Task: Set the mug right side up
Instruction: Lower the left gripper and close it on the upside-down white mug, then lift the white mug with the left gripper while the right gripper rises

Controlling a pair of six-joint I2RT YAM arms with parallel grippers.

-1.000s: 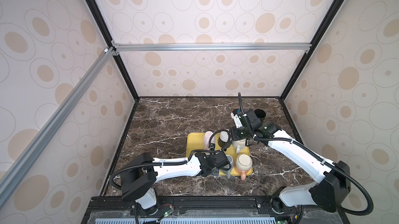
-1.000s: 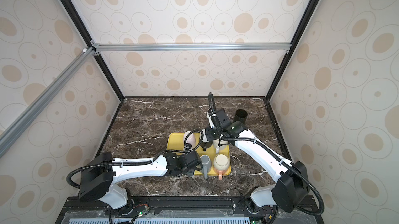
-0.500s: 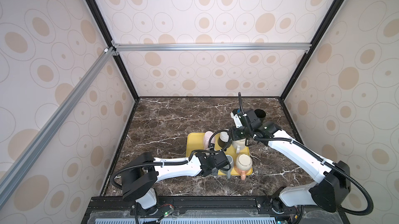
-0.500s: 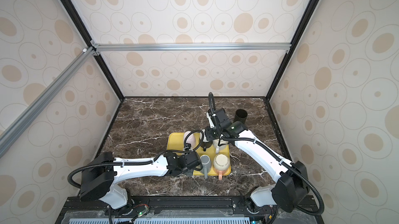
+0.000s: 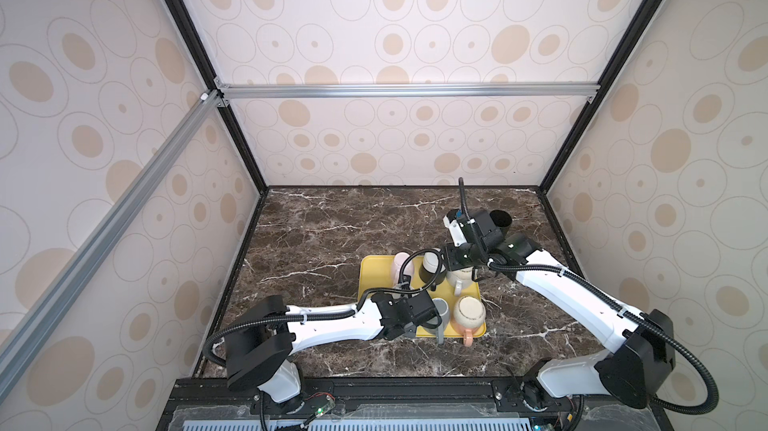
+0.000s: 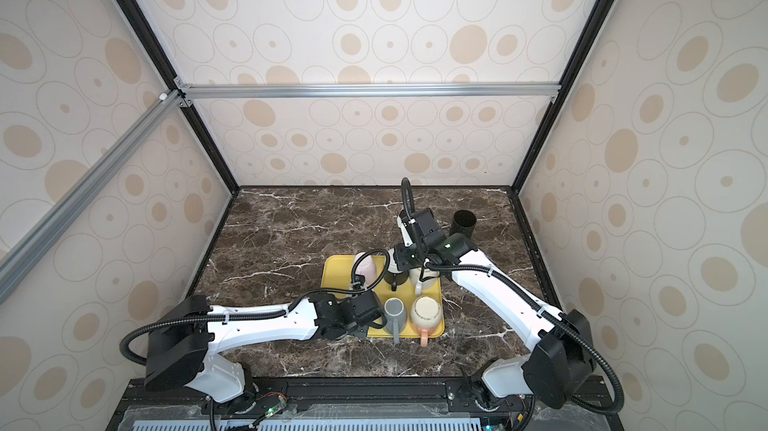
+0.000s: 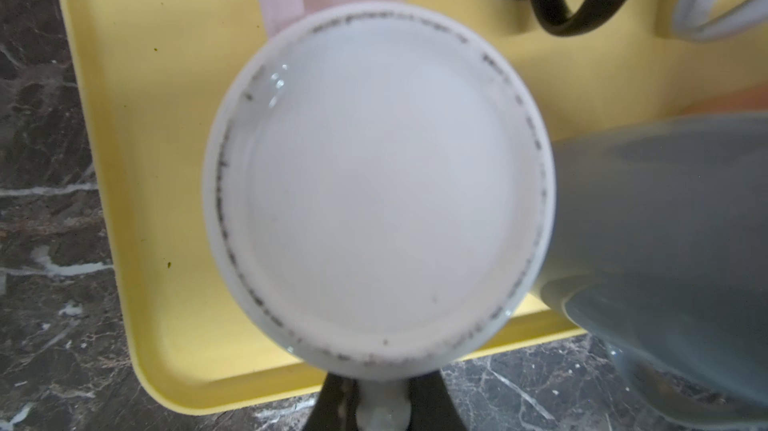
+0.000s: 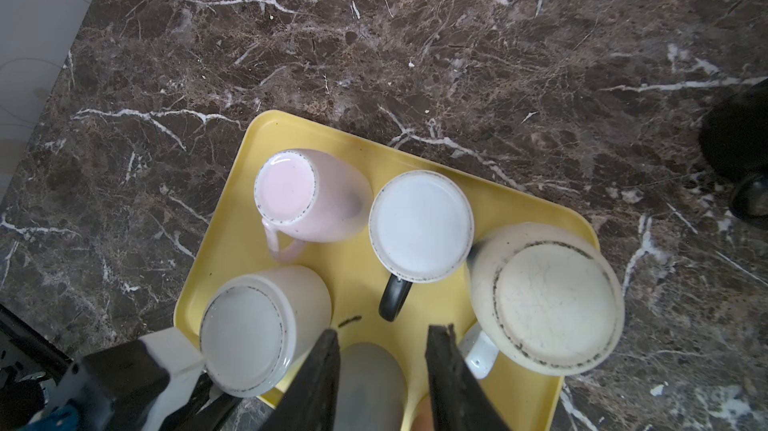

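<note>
Left wrist: left hand [image 7: 382, 393] pinches mug [image 7: 378, 184] handle.

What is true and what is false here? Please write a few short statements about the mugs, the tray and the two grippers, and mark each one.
1. The left gripper is shut on the handle of the white ceramic mug. True.
2. The pink ceramic mug stands right side up. False: it is base up on the yellow plastic tray.
3. The black cylindrical cup stands on the tray. False: it stands off the tray, on the brown marble table.
4. The right gripper has its jaws apart and holds nothing. True.
</note>
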